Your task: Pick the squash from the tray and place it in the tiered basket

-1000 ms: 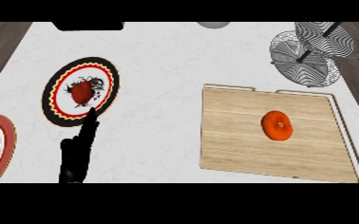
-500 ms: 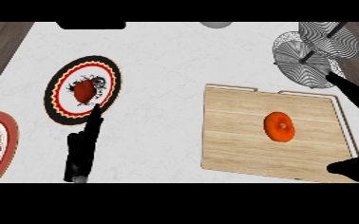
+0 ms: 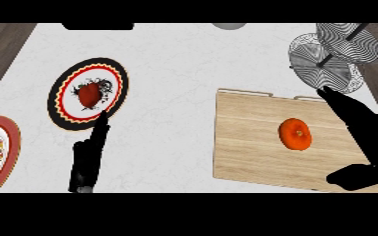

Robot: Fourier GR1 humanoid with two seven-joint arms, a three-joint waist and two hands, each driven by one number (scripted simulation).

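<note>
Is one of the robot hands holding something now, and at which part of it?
Nothing is held. The right hand is open over the tray, beside the squash; the left hand is open near the plate.

An orange squash (image 3: 296, 133) lies on the wooden tray (image 3: 251, 145) on the white worktop (image 3: 184, 80). The right hand (image 3: 356, 125) reaches over the tray's right edge, fingers straight, beside the squash. The tiered basket (image 3: 328, 60) stands behind. The left hand (image 3: 90, 155) rests open near a patterned plate (image 3: 111, 75).
</note>
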